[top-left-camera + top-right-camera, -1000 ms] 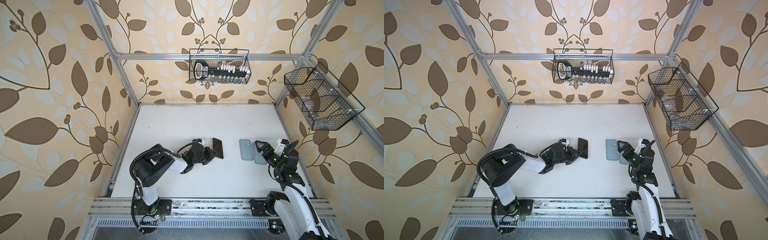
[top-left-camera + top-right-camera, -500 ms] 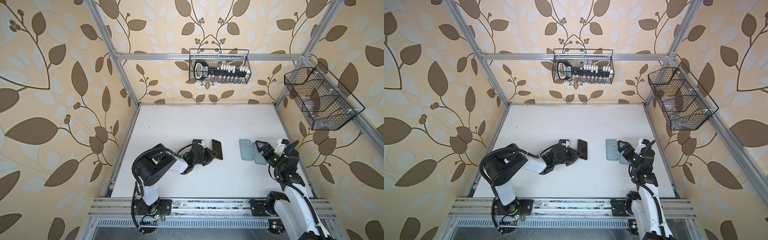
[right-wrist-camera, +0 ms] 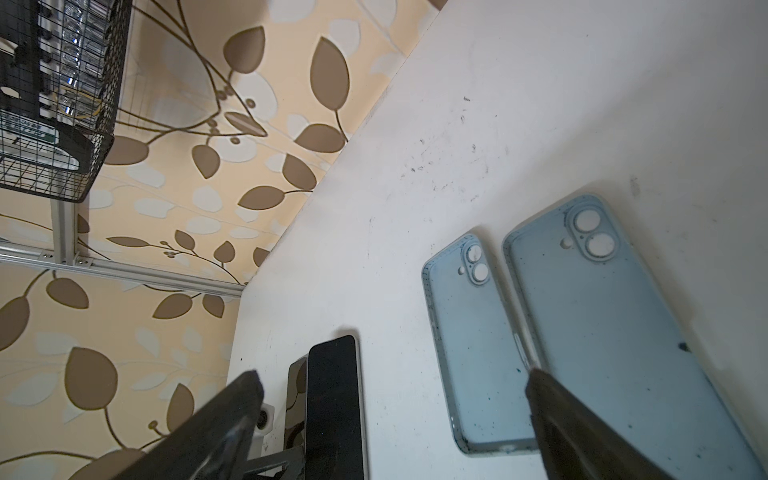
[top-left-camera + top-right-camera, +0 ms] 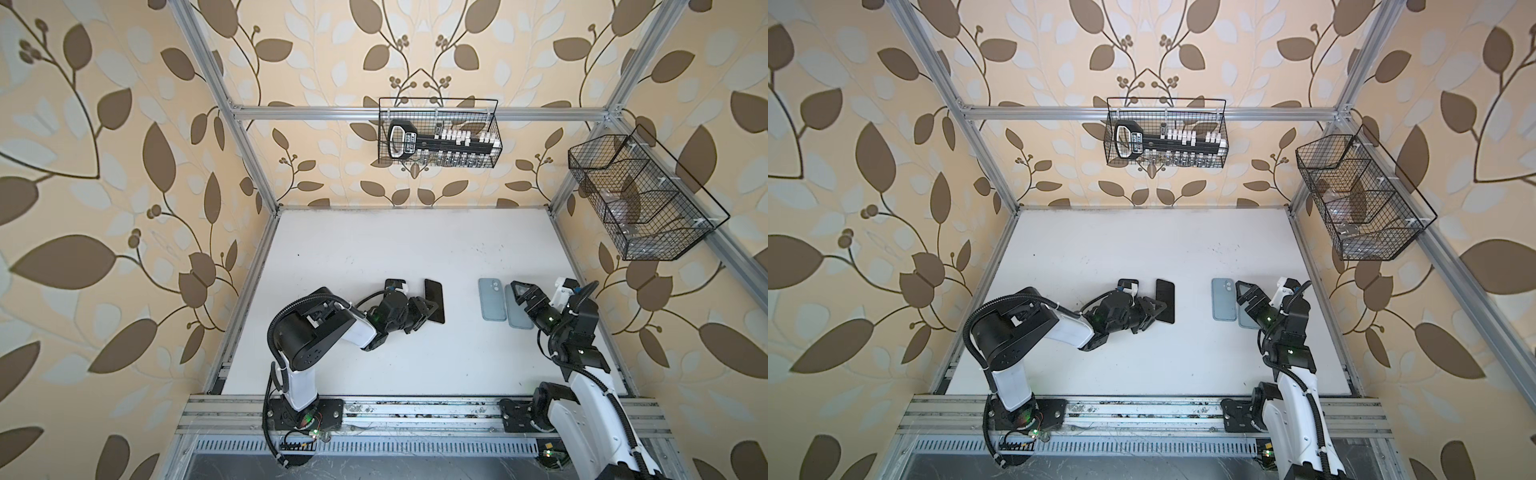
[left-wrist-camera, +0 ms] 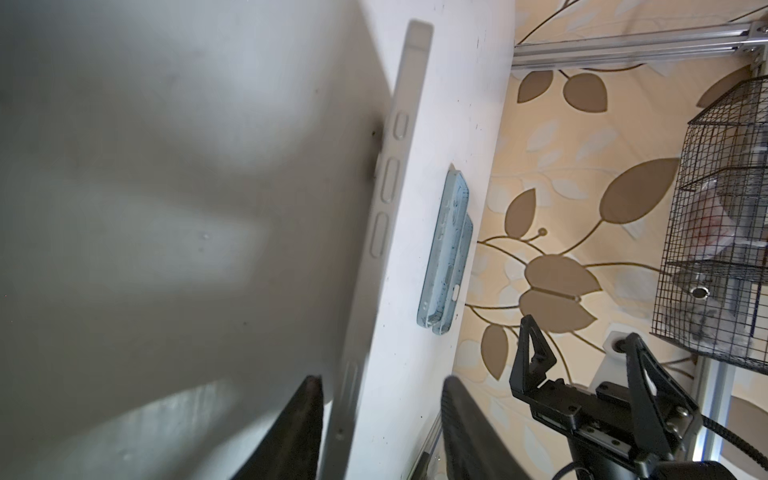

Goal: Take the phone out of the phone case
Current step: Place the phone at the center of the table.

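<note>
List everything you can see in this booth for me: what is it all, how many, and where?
table: 1, white, fills the floor of the booth
phones: 2, black, on the table at the left hand
phone cases: 2, light blue, empty, side by side on the table by the right hand
wire baskets: 2, black, one on the back wall, one on the right wall
tool set: 1, black with white pieces, in the back-wall basket
arms: 2, black and white, mounted at the near edge of the table
left hand: 1, black, open, a finger on either side of one phone's edge
right hand: 1, black, open, above the cases
</note>
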Controlling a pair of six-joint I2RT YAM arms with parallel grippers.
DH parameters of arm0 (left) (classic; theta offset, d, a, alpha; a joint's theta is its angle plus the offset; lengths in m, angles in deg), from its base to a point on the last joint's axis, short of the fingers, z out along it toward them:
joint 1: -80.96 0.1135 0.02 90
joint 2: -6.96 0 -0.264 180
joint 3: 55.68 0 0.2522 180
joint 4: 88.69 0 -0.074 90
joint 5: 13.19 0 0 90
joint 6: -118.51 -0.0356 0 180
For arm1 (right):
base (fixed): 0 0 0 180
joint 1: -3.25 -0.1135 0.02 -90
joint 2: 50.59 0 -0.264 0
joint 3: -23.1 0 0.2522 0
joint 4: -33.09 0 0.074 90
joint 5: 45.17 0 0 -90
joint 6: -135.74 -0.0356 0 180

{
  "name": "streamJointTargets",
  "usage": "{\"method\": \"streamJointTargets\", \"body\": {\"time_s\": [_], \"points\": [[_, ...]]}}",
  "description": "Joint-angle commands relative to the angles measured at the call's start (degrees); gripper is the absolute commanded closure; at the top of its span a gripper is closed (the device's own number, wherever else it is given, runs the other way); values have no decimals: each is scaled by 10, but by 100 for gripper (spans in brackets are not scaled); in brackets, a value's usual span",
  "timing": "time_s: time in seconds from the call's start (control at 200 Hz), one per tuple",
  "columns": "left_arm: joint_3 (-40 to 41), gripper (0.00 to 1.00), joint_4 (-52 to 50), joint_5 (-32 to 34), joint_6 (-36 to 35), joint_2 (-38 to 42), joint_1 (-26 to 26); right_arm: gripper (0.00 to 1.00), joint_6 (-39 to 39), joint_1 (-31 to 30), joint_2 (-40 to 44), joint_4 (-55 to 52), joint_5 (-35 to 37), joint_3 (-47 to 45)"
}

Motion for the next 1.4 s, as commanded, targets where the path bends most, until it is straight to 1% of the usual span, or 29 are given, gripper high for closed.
{"method": "streamJointTargets", "body": {"time_s": [0.0,0.62,0.81,0.95,1.195,1.395], "points": [[5,50,27,12,3,3,-7,0,-1,4,8,5,-8,-11],[6,45,-3,21,5,-7,-11,0,-2,5,3,10,-8,-13],[2,42,-16,23,5,-6,-11,0,-1,5,-2,14,-9,-12],[3,38,-33,29,5,0,-12,0,-1,5,-3,15,-9,-13],[-1,25,-86,46,-10,24,-17,0,0,5,-1,15,-10,-13],[-28,11,-203,77,-45,62,-31,0,3,5,2,11,-10,-12]]}}
